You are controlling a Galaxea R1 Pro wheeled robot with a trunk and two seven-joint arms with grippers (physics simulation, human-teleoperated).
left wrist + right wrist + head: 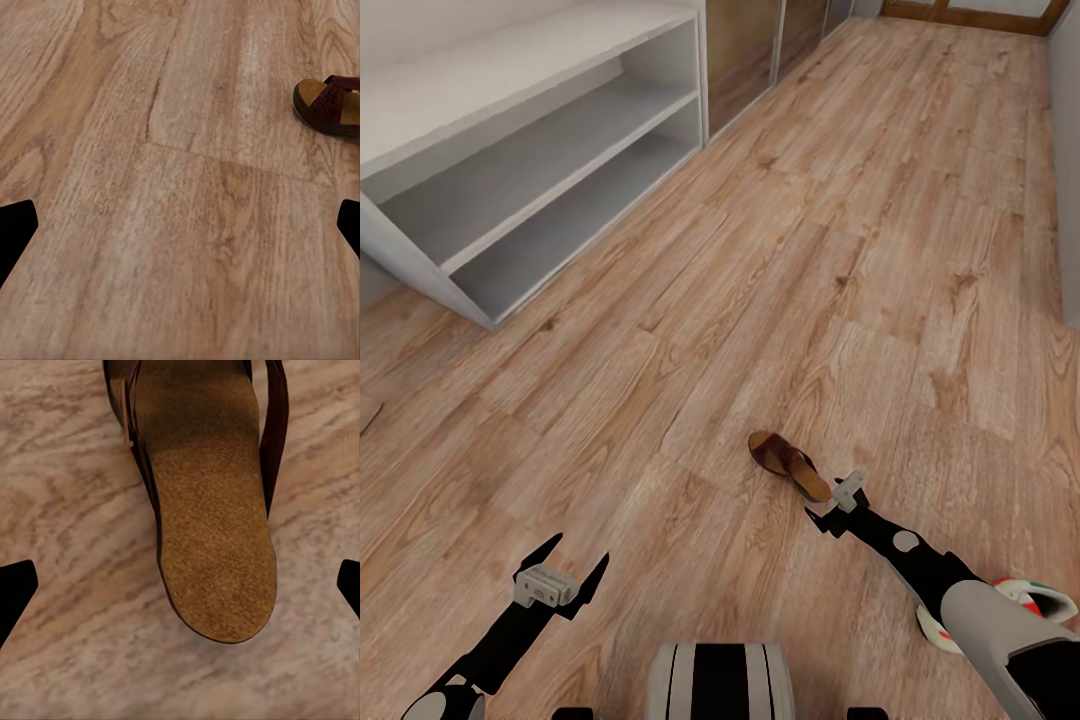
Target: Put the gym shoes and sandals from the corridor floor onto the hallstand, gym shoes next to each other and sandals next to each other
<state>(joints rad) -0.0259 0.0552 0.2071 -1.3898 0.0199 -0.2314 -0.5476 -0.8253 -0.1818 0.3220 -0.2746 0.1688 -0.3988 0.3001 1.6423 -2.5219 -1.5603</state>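
a dark brown leather slip-on sandal with a tan footbed (789, 465) lies flat on the light brown wood-plank corridor floor (840, 250), its long axis diagonal, heel end toward the right gripper (838, 507). that gripper hovers just beside the heel, jaws spread wide, holding nothing. the left gripper (559, 580) hangs open and empty over bare planks. a white gym shoe with red and green trim (1028, 600) shows partly behind the right arm. the low light-grey shoe rack (530, 130) stands well apart.
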